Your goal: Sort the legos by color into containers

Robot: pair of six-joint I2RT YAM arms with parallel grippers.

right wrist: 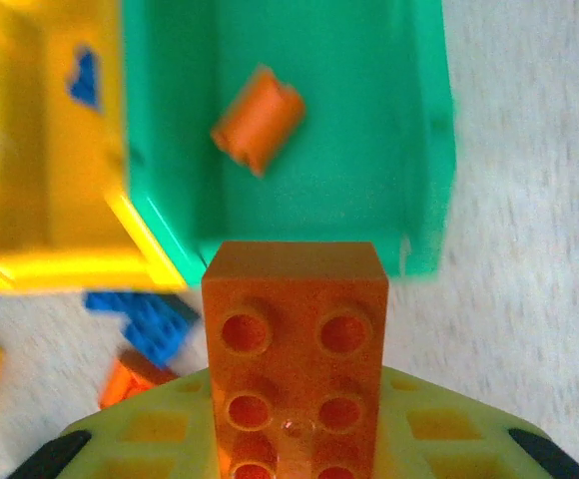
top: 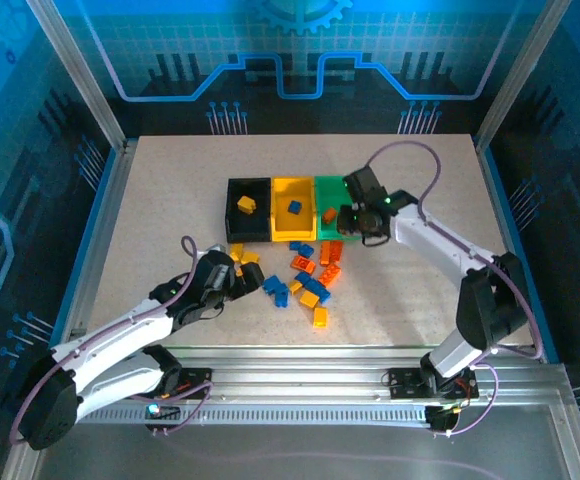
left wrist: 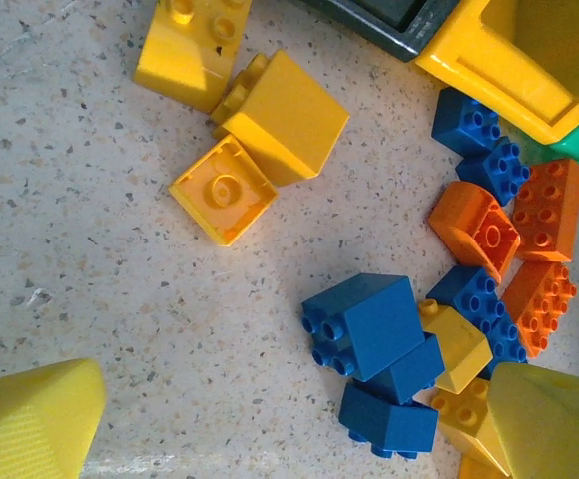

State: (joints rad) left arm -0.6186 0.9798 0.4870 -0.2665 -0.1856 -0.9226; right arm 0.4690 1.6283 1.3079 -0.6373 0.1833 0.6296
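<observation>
Right now the orange brick is clamped studs-up between the fingers of the right hand. It hangs just short of the near wall of the green bin, not over the bin's floor.

The main risk is an early release. From this spot the brick would probably strike the rim and tip back onto the table, or skid toward the yellow bin, which touches the green one on its left. The grip seems to take only the brick's near end, so a quick swing could also twist it loose.

The left hand is spread wide and holds nothing, low over the loose legos. Blue, yellow and orange pieces lie touching one another between its fingers, so closing there could pinch two colours at once.

The three bins stand joined in a row beyond the pile. The black bin holds a yellow brick, the yellow bin a blue brick, and the green bin one orange piece lying tilted on its floor. Most of the legos are not yet sorted.
</observation>
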